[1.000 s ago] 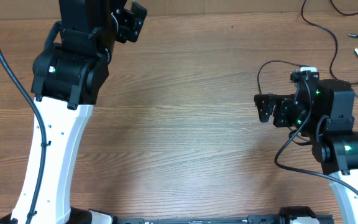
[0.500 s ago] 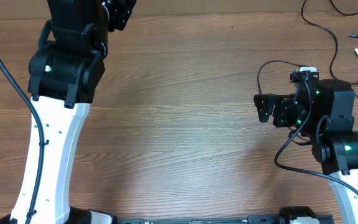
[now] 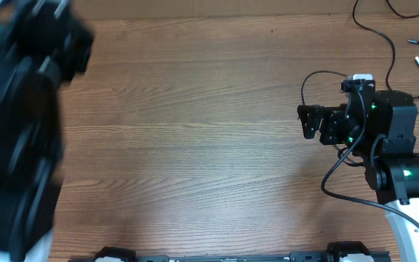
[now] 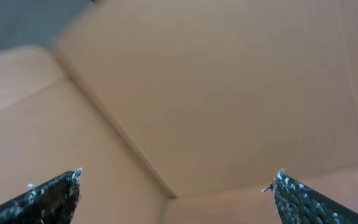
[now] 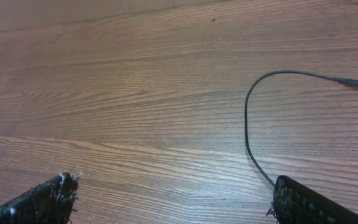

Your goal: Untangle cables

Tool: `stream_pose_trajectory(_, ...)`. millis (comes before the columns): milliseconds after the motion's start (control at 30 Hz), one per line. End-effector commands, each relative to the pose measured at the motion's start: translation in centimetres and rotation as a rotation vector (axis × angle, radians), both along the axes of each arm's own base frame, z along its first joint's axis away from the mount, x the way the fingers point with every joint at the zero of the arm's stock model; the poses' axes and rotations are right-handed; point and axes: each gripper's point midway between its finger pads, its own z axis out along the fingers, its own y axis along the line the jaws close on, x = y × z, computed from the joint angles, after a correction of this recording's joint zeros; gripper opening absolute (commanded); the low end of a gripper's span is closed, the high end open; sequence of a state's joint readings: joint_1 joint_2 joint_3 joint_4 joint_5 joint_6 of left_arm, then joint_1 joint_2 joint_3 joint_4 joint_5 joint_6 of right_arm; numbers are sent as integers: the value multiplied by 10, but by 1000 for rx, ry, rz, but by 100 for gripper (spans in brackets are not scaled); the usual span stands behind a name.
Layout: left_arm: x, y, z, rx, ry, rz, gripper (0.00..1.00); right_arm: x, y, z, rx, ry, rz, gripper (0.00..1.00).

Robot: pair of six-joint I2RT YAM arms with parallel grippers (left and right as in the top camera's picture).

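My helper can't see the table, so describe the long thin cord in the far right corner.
Start at the right arm on the table. Beyond it, in the far right corner, a thin black cord snakes toward the arm. Unlike the silver-tipped plug end alongside, it runs long and curved.

The counter (image 3: 195,145) is brown wood grain with fine streaks and a soft, low sheen. The cables (image 3: 386,45) at the upper right of the overhead frame are thin, black and smooth-skinned, and one ends in a small silvery metal tip (image 5: 353,81). The fingers (image 5: 316,202) of the right hand (image 5: 173,180) are black, rough and pitted, flecked with pale lint. Those of the left hand (image 4: 179,173) look alike. Matt tan cardboard (image 4: 229,93), creased along a fold, fills the left wrist frame.
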State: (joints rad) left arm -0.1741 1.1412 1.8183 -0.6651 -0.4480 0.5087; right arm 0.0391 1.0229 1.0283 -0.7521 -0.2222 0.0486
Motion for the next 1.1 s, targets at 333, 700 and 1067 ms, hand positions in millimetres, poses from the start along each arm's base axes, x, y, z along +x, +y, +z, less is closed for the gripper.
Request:
stream_pose_trajectory(333, -135, 32, -14, -24, -262, 48, 100, -4, 15, 9, 61, -13, 73, 100)
stream_pose_trajectory(700, -138, 17, -96, -237, -345, -76, 100, -4, 15, 8, 60, -11, 72, 100)
stream_pose_trajectory(1067, -139, -3, -170, -396, -368, -222, 100, 8, 15, 25, 60, -96, 74, 100)
